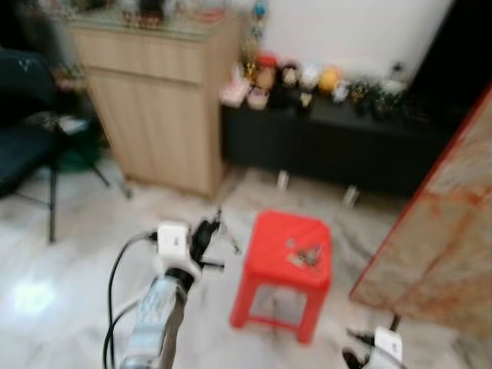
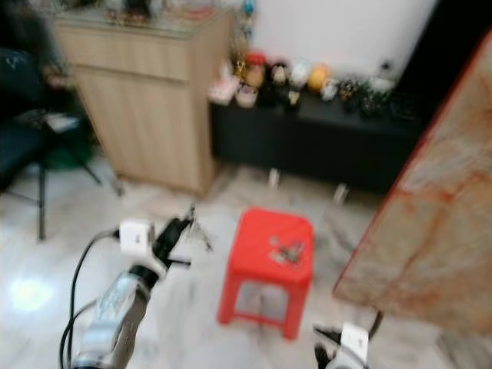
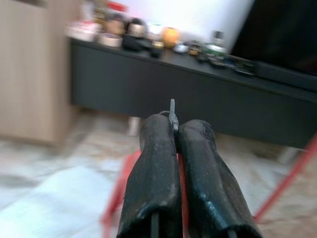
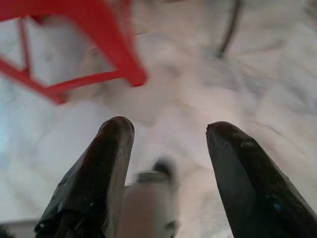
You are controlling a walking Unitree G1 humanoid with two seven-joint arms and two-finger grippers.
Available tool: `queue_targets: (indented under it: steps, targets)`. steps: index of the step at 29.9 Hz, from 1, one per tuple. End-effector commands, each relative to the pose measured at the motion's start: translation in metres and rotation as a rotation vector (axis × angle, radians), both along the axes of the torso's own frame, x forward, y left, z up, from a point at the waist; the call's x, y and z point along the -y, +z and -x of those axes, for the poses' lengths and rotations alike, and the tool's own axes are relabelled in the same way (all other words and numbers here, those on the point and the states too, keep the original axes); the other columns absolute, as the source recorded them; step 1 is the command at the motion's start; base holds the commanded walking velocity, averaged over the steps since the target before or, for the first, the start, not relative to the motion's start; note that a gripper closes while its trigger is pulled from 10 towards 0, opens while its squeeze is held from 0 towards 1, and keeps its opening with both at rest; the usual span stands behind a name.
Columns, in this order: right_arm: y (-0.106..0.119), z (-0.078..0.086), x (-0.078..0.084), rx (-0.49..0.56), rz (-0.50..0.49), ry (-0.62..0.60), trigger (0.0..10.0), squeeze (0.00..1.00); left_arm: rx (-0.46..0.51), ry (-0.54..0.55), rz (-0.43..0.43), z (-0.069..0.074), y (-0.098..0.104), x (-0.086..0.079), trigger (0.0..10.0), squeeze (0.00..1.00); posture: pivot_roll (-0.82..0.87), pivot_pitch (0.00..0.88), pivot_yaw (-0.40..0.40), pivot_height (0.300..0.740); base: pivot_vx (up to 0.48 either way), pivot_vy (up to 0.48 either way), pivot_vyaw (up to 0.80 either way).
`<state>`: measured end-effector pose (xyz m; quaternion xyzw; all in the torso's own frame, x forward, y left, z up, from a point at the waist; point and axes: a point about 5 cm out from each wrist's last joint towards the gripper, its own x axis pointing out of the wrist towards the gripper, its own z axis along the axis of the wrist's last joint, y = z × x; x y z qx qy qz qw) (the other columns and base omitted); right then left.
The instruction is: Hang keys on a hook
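Observation:
The views are blurred. My left gripper (image 1: 211, 231) is raised over the marble floor, left of a red plastic stool (image 1: 286, 238). It is shut on the keys (image 1: 226, 229), and a thin metal piece of the keys (image 3: 172, 112) sticks out between the tips of the left gripper (image 3: 174, 128). A small dark-and-metal cluster (image 1: 307, 255) lies on the stool's top; I cannot tell what it is. My right gripper (image 4: 168, 130) hangs low over the floor to the right of the stool, open with nothing between its fingers.
A light wooden cabinet (image 1: 161, 100) stands at the back left. A black low sideboard (image 1: 330, 146) with several figurines runs along the white wall. A reddish marbled slab (image 1: 446, 238) leans in from the right. A dark chair (image 1: 31, 146) is at the far left.

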<state>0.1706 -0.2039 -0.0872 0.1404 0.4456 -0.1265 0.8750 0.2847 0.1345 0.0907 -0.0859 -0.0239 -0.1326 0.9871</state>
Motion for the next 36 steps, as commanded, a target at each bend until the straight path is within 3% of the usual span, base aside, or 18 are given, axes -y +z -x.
queue_targets:
  steps: [1,36]
  targets:
    - [-0.002,0.007,0.009,-0.021,0.016,-0.017,10.0,0.0,0.014,-0.027,0.015,-0.001,0.004,0.01,10.0,0.0,0.02,0.009,-0.078,0.74,0.0,0.0,-0.73]
    - [-0.001,0.006,0.007,-0.019,0.013,-0.013,10.0,0.0,0.052,-0.068,0.014,-0.004,0.015,0.016,10.0,0.0,0.02,0.006,-0.072,0.74,0.0,0.0,-0.71]
